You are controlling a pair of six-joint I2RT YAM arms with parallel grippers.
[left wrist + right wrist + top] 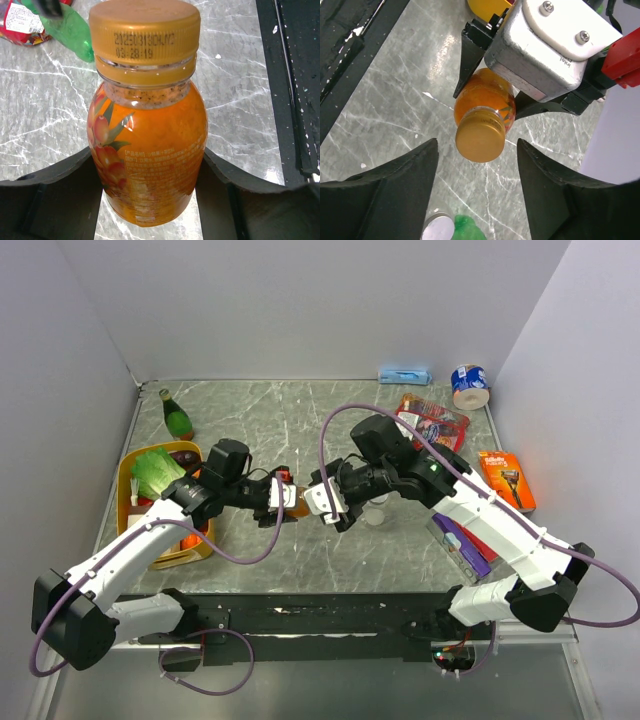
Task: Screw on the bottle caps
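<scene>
My left gripper (147, 200) is shut on the orange bottle (147, 150), holding it by its lower body, tilted above the table. The orange cap (145, 37) sits on the bottle's neck. In the top view, the left gripper (281, 504) and right gripper (326, 506) meet at the bottle (298, 504) mid-table. My right gripper (476, 145) is open, its fingers (410, 175) on either side of the orange cap (480, 141) without touching it. The bright green bottle (466, 230) lies below, next to a pale round top (439, 230). The clear bottle (376, 510) stands under the right arm.
A yellow tray (126, 480) with lettuce and produce sits at the left. A dark-green bottle with a red base (177, 417) stands behind it. At the right are a red packet (432, 422), an orange razor pack (508, 478), a purple packet (462, 545) and a can (469, 386).
</scene>
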